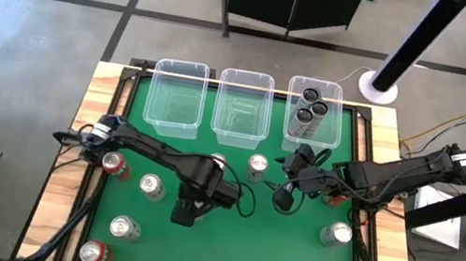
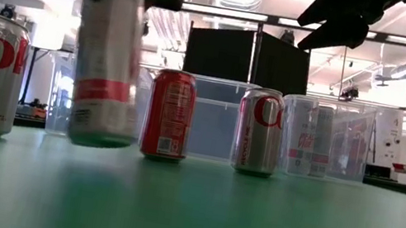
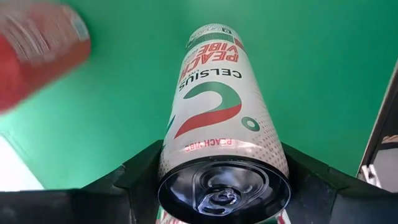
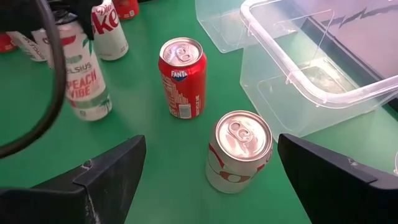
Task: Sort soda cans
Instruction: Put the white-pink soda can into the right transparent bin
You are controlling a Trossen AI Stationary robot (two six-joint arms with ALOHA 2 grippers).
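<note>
- Held up close in the left wrist view, a tall white Celsius can [image 3: 217, 118] sits clamped between the left gripper [image 3: 224, 186] fingers, above the green mat [image 3: 311, 74].
- From the low view, that can [image 2: 107, 64] hangs just clear of the mat, cans standing behind it.
- From above, the left gripper [image 1: 189, 207] is mid-table; the right gripper [image 1: 291, 190] hovers near the right bin [image 1: 313, 116].
- Through the right wrist view, wide-spread empty fingers [image 4: 112, 171] frame a silver can [image 4: 239, 152] beside a red Fanta can [image 4: 183, 78].
</note>
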